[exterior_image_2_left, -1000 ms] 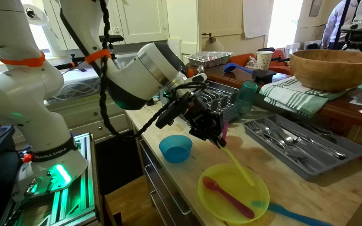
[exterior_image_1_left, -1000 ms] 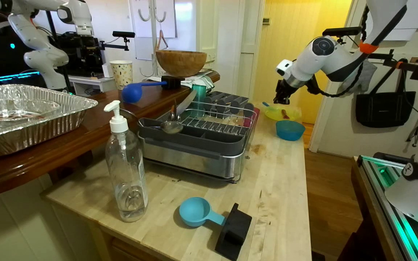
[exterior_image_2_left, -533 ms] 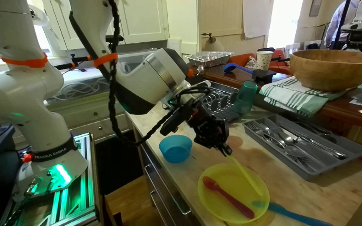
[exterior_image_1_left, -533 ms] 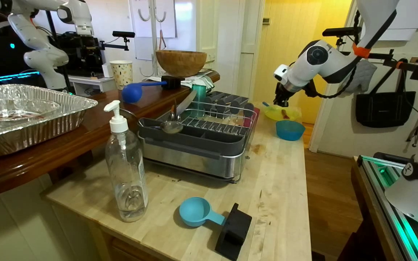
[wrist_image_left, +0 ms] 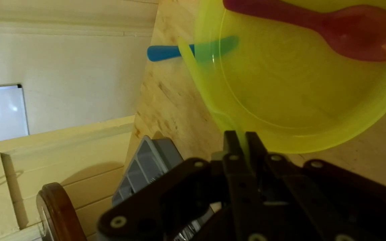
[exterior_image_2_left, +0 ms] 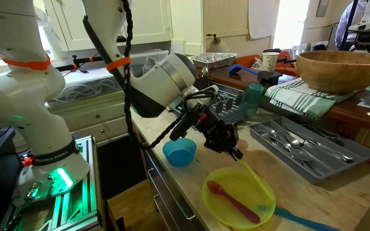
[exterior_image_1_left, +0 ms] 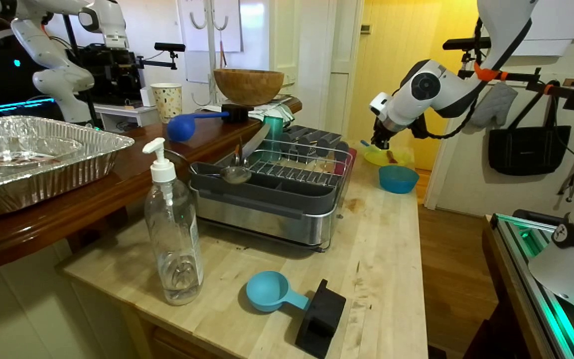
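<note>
My gripper [wrist_image_left: 241, 134] is shut on a thin yellow knife-like utensil [wrist_image_left: 198, 77], its far end pointing away from the fingers. In the wrist view this utensil runs along the rim of a translucent yellow plate [wrist_image_left: 297, 100]; whether they touch I cannot tell. A red spoon [wrist_image_left: 357, 33] lies in the plate. Partly under or behind the plate is a blue utensil [wrist_image_left: 163, 53], whose handle sticks out past the rim. In an exterior view the gripper [exterior_image_2_left: 238, 155] hangs above the counter just behind the plate [exterior_image_2_left: 213, 205], with the yellow utensil [exterior_image_2_left: 256, 178] slanting down from it.
A blue bowl [exterior_image_2_left: 179, 152] stands beside the gripper on the counter. A grey cutlery tray [exterior_image_2_left: 320, 179] with metal cutlery lies on the other side. Behind are a dish rack [exterior_image_1_left: 267, 204] and a green cup [exterior_image_2_left: 251, 99]. A wooden bowl [exterior_image_2_left: 342, 70] sits on the raised ledge.
The arm has shifted right and lower in an exterior view, carrying the yellow utensil. Its tip has gone from inside the plate's outline to the rim. Plate, spoon and blue utensil have stayed put.
</note>
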Controlling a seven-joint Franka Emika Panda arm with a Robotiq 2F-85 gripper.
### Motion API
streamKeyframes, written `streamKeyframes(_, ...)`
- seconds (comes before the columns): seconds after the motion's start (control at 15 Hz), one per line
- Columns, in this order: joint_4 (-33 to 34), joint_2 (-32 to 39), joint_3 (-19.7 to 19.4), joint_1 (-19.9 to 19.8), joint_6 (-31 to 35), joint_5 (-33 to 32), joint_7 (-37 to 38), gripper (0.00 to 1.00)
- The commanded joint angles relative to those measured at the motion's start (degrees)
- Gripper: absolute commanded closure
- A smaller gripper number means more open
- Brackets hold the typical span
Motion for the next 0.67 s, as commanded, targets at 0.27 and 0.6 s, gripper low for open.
streamKeyframes(0.27,0.81,2.64,1.64,0.33,-4.8,-1.79,6.44,0.49)
streamKeyframes(0.6,0.49,2.09,1.96,0.21,-5.3,-1.24,8.18,0.12)
